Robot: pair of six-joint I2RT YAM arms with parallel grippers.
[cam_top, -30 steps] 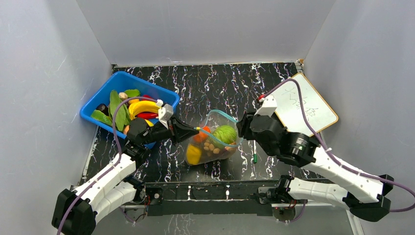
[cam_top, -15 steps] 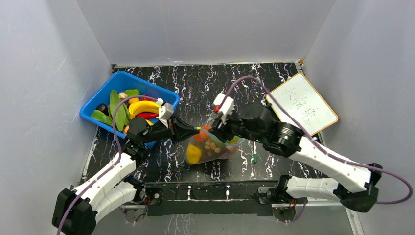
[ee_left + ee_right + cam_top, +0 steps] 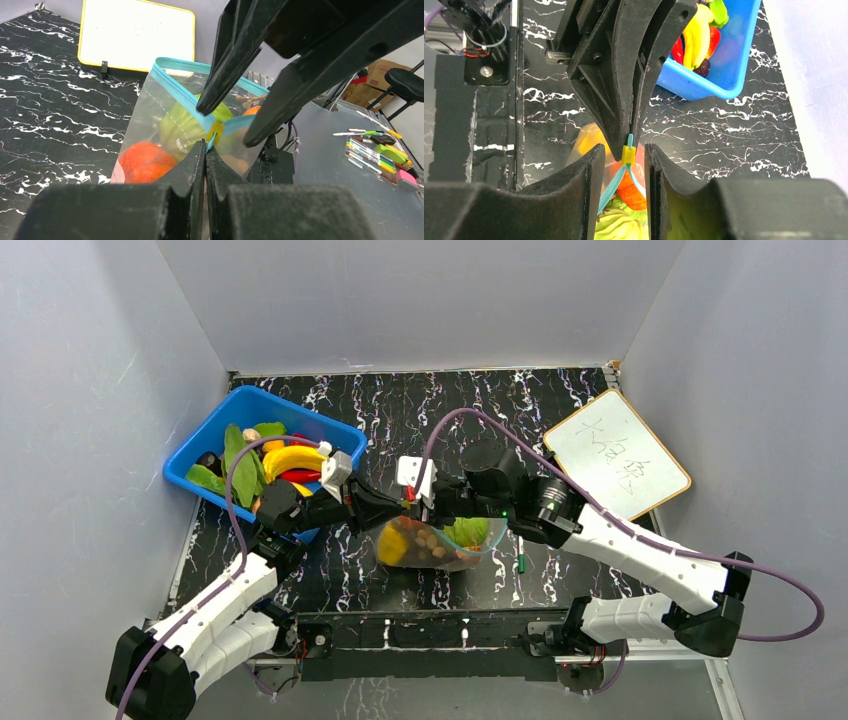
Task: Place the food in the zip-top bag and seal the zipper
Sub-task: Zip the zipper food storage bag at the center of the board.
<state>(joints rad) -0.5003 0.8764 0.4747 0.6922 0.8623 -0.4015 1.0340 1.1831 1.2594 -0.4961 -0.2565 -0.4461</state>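
Teal zipper (image 3: 175, 89), clamped — left end effector (image 3: 205, 145)

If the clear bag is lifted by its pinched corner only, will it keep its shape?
Probably not: the zip-top bag is thin film, and its zipper edge already curves. It would likely sag, since the food sits low inside. Held by the left gripper at one corner, it may swing.

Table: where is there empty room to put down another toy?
The table is bare along its far edge, between the blue bin and the whiteboard. A smaller bare patch lies in front, between the left arm and the zip-top bag. The middle is crowded: the left gripper and right gripper meet at the bag's zipper.
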